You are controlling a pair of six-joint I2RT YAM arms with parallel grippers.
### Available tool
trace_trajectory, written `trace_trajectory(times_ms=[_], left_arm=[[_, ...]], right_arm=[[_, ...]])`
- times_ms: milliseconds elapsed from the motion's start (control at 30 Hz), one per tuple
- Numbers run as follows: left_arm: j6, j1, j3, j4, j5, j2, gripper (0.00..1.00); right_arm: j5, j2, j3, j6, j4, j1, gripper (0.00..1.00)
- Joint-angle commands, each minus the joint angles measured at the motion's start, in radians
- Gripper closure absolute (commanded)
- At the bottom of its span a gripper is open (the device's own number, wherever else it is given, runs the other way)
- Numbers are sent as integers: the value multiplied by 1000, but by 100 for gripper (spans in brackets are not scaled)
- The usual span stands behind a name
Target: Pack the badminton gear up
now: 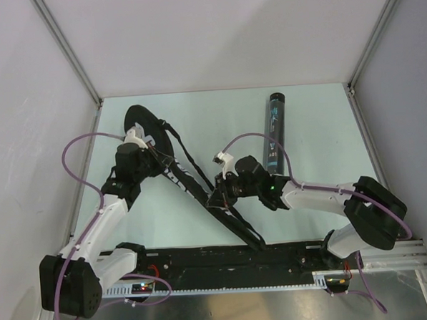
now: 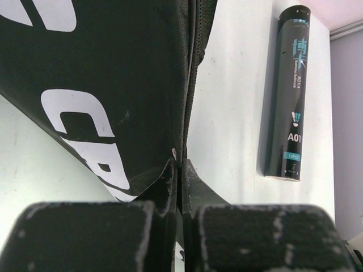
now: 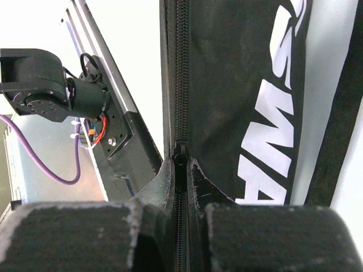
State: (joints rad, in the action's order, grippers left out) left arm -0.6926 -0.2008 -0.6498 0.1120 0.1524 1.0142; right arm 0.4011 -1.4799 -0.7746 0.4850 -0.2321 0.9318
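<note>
The racket bag (image 1: 178, 172) is the biggest thing here. Its long axis lies slantwise, with the wide head end out beyond my left pincer (image 1: 154, 147) and the narrow end trailing back past my right pincer (image 1: 219, 194) toward my bases. Both pincers sit on that one line, so the coming move is a pull along it and not across it.

My left pincer (image 2: 179, 170) is pressed together on the bag's edge seam, with the lettered black panel (image 2: 113, 85) just to its left. As I judge it, this is the anchoring hold.

The black tube (image 1: 273, 132) lies flat well off to the right of my left pincer (image 2: 292, 90) and beyond my right one. It is apart from the bag and touches neither pincer (a job for the right arm, which is nearer).

The zip (image 3: 181, 73) runs straight ahead from my right pincer (image 3: 180, 165), in line with the fingers.

Smallest is the slider (image 3: 179, 152), which seems nipped between my right fingertips. They are closed on the zip line, with the white lettering (image 3: 266, 113) just to the right. I cannot tell which side of the slider is already meshed, so the pull must follow the track either away from the left pincer or toward it.
</note>
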Motion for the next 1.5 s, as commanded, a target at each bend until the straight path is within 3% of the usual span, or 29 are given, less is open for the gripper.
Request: trace_trajectory(times_ms=[0, 233, 900, 1200, 1467], left_arm=[[90, 4, -72, 56, -82, 10, 100], [117, 24, -115, 74, -62, 59, 100], [149, 41, -226, 83, -55, 181, 100], [189, 56, -383, 133, -221, 300, 100], [199, 60, -533, 134, -282, 487, 100]], right_arm=[[-63, 61, -32, -25, 100, -2, 95], [-83, 136, 13, -44, 157, 8, 100], [2, 299, 160, -66, 316, 24, 100], [-242, 505, 301, 161, 536, 63, 100], [-339, 732, 424, 325, 613, 155, 100]])
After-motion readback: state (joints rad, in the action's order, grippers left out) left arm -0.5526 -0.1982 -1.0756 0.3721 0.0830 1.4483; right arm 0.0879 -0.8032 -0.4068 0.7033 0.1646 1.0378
